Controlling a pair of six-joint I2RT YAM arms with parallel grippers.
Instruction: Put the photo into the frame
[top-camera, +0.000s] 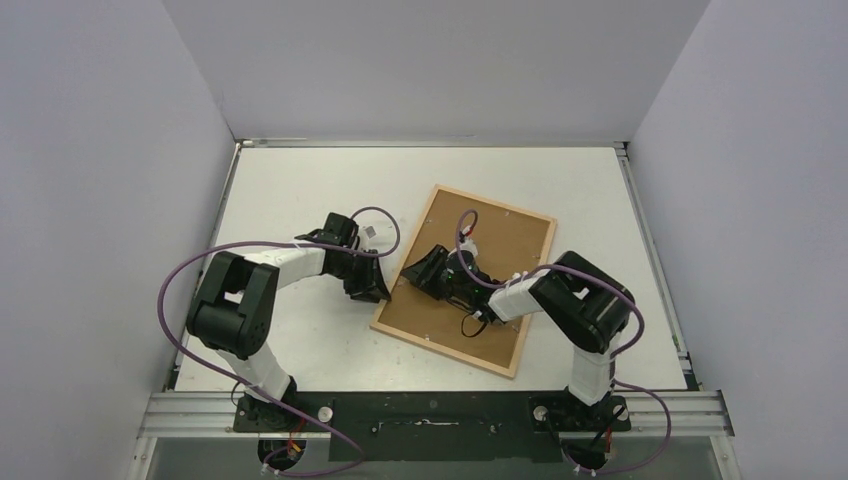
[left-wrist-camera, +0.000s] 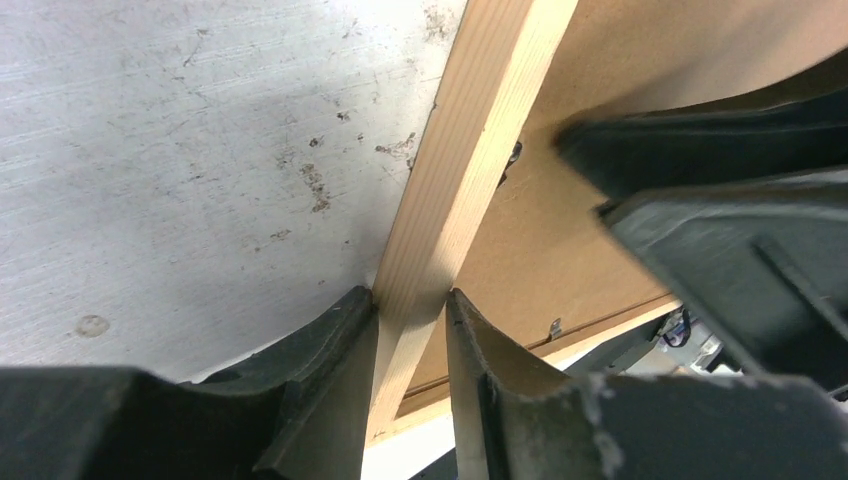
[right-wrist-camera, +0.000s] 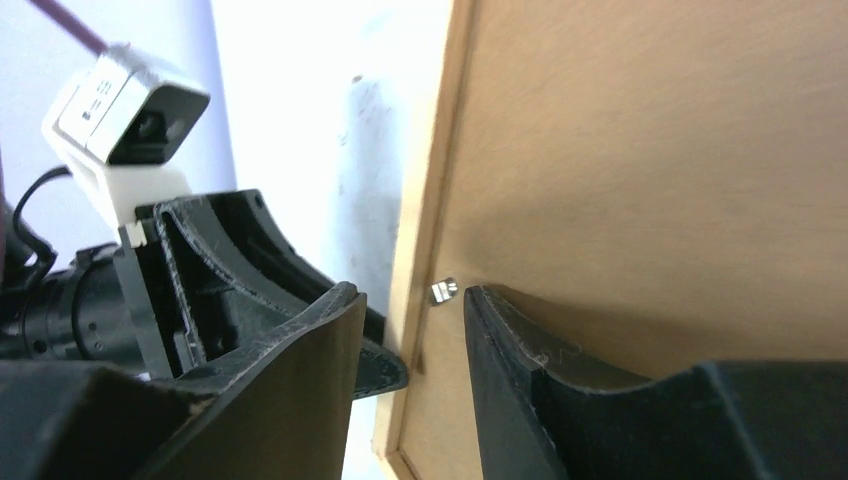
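Note:
The frame (top-camera: 418, 225) lies face down, tilted, on the table right of centre, with a brown backing board (top-camera: 500, 250) inside it. The photo is hidden. My left gripper (top-camera: 385, 291) is part open around the frame's left bar (left-wrist-camera: 480, 150), a finger on each side (left-wrist-camera: 412, 300). My right gripper (top-camera: 408, 274) hangs just inside the same bar (right-wrist-camera: 425, 200). It stands open (right-wrist-camera: 410, 300): both fingers are above the backing board (right-wrist-camera: 650, 150), beside a small metal tab (right-wrist-camera: 443, 290).
White table (top-camera: 300, 190) with walls on three sides and rails along its edges. Both arms meet at the frame's left edge, their fingers close together. A second metal tab (left-wrist-camera: 556, 326) sits on the frame's near bar. Purple cables loop over both arms.

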